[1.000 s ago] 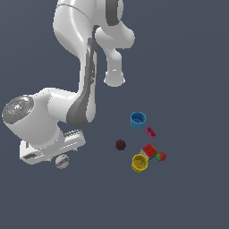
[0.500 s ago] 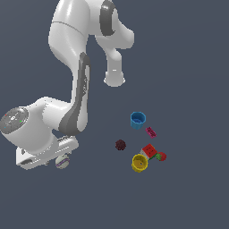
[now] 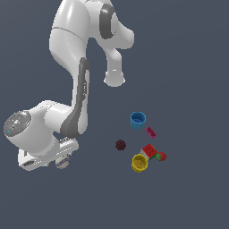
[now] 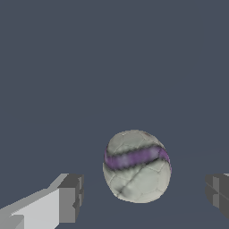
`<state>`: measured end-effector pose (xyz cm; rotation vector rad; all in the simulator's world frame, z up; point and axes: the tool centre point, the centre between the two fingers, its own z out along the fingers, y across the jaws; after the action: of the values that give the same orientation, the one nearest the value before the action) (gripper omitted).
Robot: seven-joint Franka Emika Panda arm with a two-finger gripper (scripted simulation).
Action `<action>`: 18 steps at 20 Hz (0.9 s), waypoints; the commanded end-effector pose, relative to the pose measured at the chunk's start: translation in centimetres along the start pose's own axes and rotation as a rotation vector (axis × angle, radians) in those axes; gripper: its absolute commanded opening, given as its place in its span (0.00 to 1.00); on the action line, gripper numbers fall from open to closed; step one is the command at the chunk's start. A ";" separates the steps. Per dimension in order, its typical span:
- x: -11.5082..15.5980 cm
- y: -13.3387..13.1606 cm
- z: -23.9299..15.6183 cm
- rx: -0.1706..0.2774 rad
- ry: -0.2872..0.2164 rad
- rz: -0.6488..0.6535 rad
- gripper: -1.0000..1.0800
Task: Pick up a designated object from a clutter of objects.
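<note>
Arm folded low, jaws spread either side of striped ball

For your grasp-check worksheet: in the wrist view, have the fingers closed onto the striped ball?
No, the striped ball sits between the fingers with clear gaps on both sides.

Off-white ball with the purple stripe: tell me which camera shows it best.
The wrist view. There the off-white ball with the purple stripe sits large and unobstructed between the open gripper fingers. In the exterior view it looks small and is partly covered by the robot's hand.
</note>
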<state>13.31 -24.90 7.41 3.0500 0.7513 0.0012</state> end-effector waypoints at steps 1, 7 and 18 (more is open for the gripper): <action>-0.1 -0.1 1.4 0.001 -0.001 -0.001 0.96; -0.1 0.0 3.8 0.001 -0.001 -0.002 0.96; 0.0 0.1 3.8 0.001 -0.001 -0.002 0.00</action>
<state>13.29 -24.95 3.59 3.0503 0.7551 -0.0015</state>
